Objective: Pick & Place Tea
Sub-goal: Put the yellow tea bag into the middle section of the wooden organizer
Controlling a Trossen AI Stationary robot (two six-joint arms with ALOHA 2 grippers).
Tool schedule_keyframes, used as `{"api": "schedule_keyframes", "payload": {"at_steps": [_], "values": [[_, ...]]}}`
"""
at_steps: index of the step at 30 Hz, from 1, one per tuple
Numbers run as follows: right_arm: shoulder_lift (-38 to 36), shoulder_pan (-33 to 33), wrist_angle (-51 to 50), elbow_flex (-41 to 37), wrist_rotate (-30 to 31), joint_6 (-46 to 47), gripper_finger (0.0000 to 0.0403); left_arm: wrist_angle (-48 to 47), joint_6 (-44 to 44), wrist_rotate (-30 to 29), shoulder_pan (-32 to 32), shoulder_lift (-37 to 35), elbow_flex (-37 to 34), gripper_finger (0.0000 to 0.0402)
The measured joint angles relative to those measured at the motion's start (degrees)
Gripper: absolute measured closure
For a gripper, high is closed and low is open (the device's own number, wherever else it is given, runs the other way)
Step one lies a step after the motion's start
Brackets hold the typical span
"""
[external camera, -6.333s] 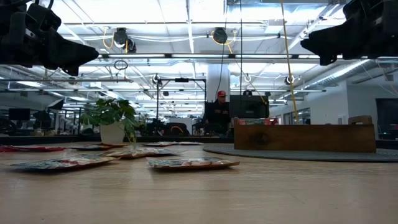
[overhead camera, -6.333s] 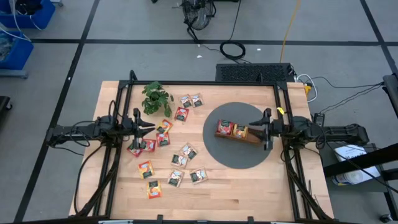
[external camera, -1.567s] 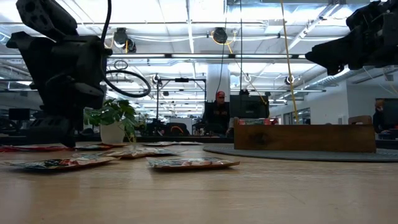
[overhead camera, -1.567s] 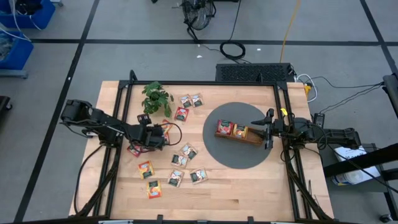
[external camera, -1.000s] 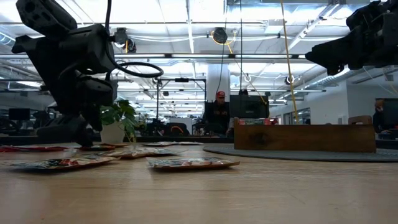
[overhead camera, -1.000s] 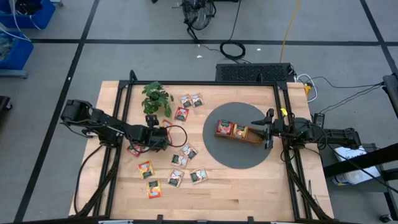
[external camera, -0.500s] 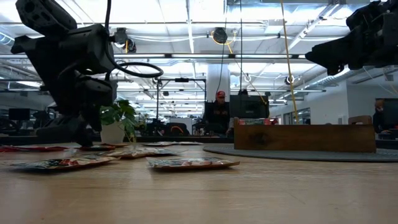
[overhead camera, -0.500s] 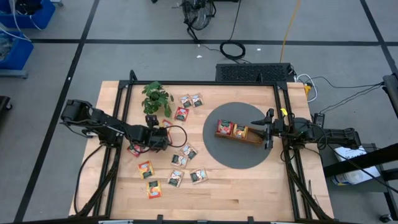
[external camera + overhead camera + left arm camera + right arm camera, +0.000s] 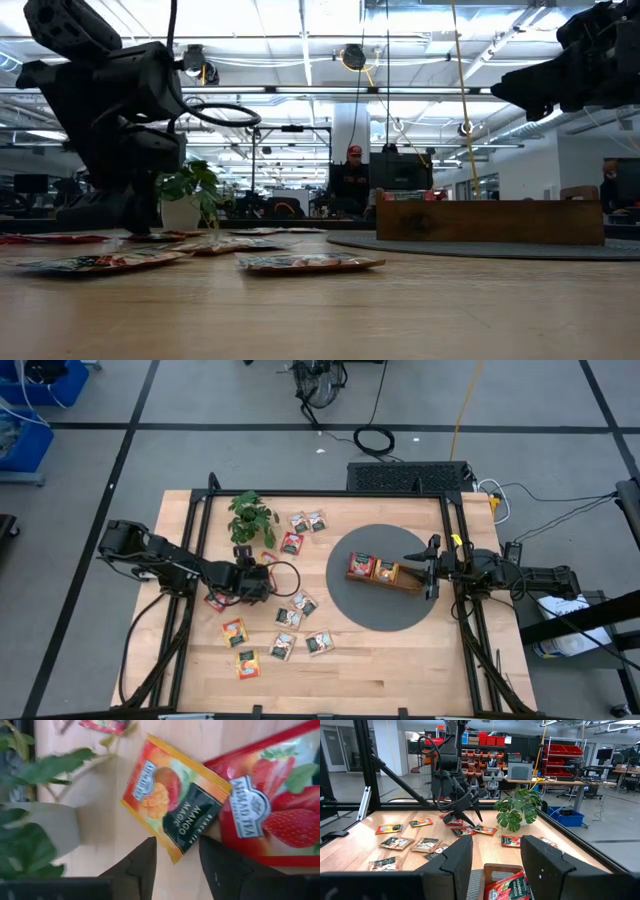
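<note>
About a dozen tea sachets [image 9: 292,543] lay flat and scattered on the left half of the table [image 9: 400,670]. A mango one [image 9: 172,820] slightly overlapped a strawberry one [image 9: 272,805].

A small leafy green plant in a white pot [image 9: 251,516] stood near the far left of the pale wooden desk [image 9: 400,660]. A long brown wooden tray [image 9: 384,573] lay on a round dark grey mat [image 9: 380,610].
</note>
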Motion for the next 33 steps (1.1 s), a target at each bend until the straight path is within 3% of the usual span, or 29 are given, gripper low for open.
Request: {"api": "schedule_keyframes", "payload": {"at_steps": [11, 16, 23, 30, 33], "values": [[0.0, -0.01, 0.0, 0.0, 0.0, -0.01, 0.0252, 10.08, 0.62, -3.04, 0.16, -0.31, -6.22, 0.0217], [0.01, 0.0, 0.0, 0.0, 0.0, 0.0, 0.0252, 10.12, 0.86, -3.46, 0.16, -0.24, -6.37, 0.0227], [0.01, 0.01, 0.0, 0.0, 0.0, 0.0, 0.0252, 10.25, -0.8, -3.51, 1.21, -0.17, -6.45, 0.0279], [0.01, 0.0, 0.0, 0.01, -0.01, -0.01, 0.0252, 12.69, -1.58, -3.02, 3.44, -0.09, -6.61, 0.0377], [0.0, 0.0, 0.0, 0.0, 0.0, 0.0, 0.0252, 12.78, -2.26, -3.08, 4.35, -0.07, -6.61, 0.0394]]}}
